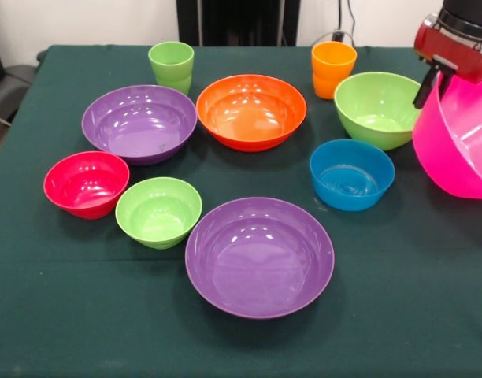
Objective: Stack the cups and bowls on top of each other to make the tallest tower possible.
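Note:
My gripper [430, 83] is at the far right, shut on the rim of the huge pink bowl [461, 146], which hangs tilted and is partly cut off by the picture's edge. One black finger [424, 88] shows outside the rim. A light green cup [171, 64] and an orange cup [332, 67] stand upright at the back. Separate on the cloth lie a purple bowl [139, 122], an orange bowl [251, 110], a large lime bowl [376, 109], a blue bowl [351, 175], a red bowl [86, 183], a small lime bowl [157, 211] and a wide purple bowl [259, 256]. No tower is in view.
A dark green cloth covers the table [398, 315]. The pink bowl hangs close beside the large lime bowl and above the cloth right of the blue bowl. A dark chair part [5, 87] shows past the left edge.

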